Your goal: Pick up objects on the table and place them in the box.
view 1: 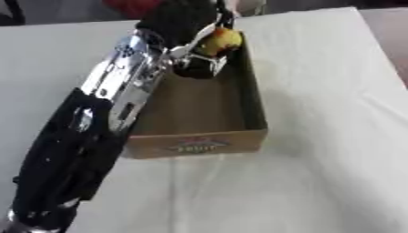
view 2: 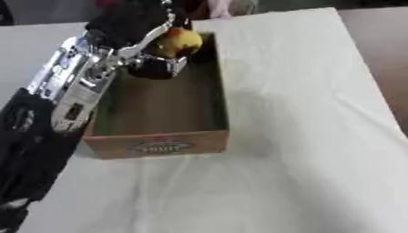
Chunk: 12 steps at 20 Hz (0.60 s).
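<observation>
The left hand (view 1: 187, 43) was held over the far end of the box (view 1: 195, 144), its fingers curled round a yellow and red object (view 1: 220, 41), seemingly a fruit. The object was carried above the box's far right corner and was not yet set down. The dark shape (view 1: 194, 70) seen just beneath the object was the hand's own black thumb. The box floor in view was seen bare, so the task was judged to be at an early placing step. No other objects were seen on the white worktop (view 1: 318, 113). The right hand was not shown.
</observation>
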{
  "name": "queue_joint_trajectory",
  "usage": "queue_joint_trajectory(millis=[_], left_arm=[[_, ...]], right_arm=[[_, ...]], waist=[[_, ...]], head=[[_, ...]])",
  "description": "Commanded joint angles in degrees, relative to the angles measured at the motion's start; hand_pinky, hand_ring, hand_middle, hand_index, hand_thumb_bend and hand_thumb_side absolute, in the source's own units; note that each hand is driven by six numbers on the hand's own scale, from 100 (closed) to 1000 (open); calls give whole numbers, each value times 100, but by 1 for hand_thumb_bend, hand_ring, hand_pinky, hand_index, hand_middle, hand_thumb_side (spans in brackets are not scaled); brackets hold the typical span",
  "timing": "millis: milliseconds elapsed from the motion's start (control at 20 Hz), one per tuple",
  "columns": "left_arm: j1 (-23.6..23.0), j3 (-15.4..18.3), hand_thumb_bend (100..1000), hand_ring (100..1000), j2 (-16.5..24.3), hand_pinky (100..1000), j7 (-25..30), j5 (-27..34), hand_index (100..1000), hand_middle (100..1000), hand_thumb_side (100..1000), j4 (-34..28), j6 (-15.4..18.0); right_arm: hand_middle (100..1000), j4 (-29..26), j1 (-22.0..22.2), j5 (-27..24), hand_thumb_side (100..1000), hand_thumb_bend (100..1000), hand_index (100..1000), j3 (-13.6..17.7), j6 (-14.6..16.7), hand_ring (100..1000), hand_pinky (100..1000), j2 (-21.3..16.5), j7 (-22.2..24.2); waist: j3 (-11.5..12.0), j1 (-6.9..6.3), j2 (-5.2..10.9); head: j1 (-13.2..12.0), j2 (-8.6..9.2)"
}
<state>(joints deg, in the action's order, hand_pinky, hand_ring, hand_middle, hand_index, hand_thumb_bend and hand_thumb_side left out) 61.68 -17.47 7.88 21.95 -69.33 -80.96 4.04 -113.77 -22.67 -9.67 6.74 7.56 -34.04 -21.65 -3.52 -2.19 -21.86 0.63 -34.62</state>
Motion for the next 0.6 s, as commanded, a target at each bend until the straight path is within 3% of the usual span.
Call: queue_joint_trajectory(millis=[50, 350, 600], left_arm=[[157, 58, 100, 537, -81, 312, 220, -274, 697, 553, 344, 365, 136], [170, 156, 100, 658, -185, 443, 731, -620, 739, 661, 476, 1191, 479], [195, 250, 100, 676, -173, 458, 1006, -757, 751, 677, 516, 1313, 516]], right_arm=[[622, -82, -59, -36, 775, 100, 804, 61, 22, 520, 589, -90, 4], [622, -82, -13, -26, 774, 100, 804, 92, 20, 520, 589, -85, -35], [622, -82, 20, -19, 773, 100, 804, 103, 15, 520, 589, -82, -54]], waist=[[-21, 23, 125], [-23, 26, 150], [-7, 31, 176]], head=[[9, 51], [64, 8], [107, -17]])
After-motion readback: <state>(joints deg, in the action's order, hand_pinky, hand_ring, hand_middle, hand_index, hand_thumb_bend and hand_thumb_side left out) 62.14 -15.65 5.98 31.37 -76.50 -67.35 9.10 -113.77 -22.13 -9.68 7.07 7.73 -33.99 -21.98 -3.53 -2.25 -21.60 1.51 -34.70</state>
